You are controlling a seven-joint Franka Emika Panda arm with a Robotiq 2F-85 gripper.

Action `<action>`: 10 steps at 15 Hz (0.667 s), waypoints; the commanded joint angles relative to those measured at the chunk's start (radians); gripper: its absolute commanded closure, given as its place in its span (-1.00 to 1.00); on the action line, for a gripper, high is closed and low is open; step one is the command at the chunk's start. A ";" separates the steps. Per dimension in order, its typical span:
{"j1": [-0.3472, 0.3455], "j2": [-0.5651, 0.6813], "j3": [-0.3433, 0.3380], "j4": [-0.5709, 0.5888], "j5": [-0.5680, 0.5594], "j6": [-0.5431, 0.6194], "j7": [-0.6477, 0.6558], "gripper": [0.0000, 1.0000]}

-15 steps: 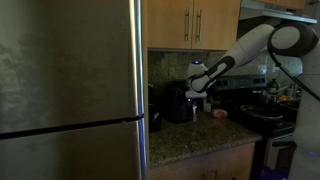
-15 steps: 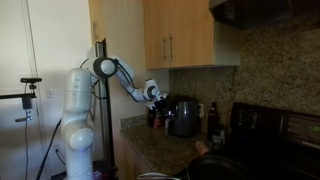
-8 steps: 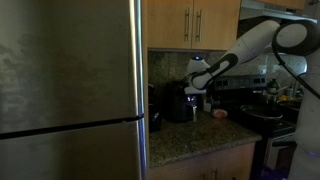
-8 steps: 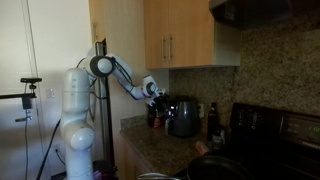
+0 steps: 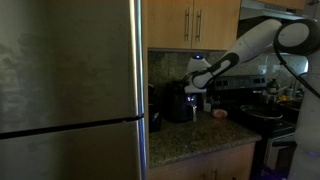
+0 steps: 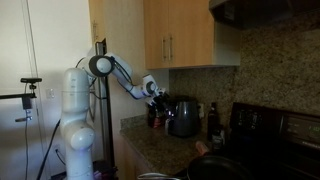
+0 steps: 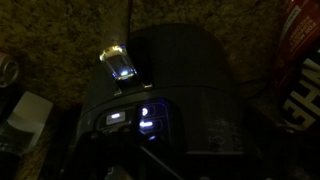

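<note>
A black air fryer (image 5: 180, 103) (image 6: 183, 117) stands on the granite counter (image 5: 200, 137) against the wall. My gripper (image 5: 197, 78) (image 6: 155, 92) hovers just above and beside its top, holding nothing. The dim wrist view looks down on the air fryer's dark front (image 7: 190, 90), with small lit buttons (image 7: 147, 118) on its panel and the basket's shiny-topped handle sticking out. My fingers are lost in the dark there. In both exterior views the jaws look spread, though they are small.
A tall steel fridge (image 5: 70, 90) fills one side, and wooden cabinets (image 5: 195, 22) (image 6: 190, 35) hang overhead. A stove with pots (image 5: 262, 112) (image 6: 270, 125) lies beyond the air fryer. A red package (image 7: 303, 60) and a white object (image 7: 28, 110) flank the machine.
The arm has risen slightly away from the air fryer's top. The jaws stay as they were.
</note>
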 commanded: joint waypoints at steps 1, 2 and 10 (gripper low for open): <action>0.003 0.004 -0.005 0.001 0.004 -0.001 0.001 -1.00; 0.003 0.009 -0.007 0.002 0.004 -0.001 0.009 -1.00; 0.004 0.014 -0.010 0.003 0.004 -0.002 0.014 -1.00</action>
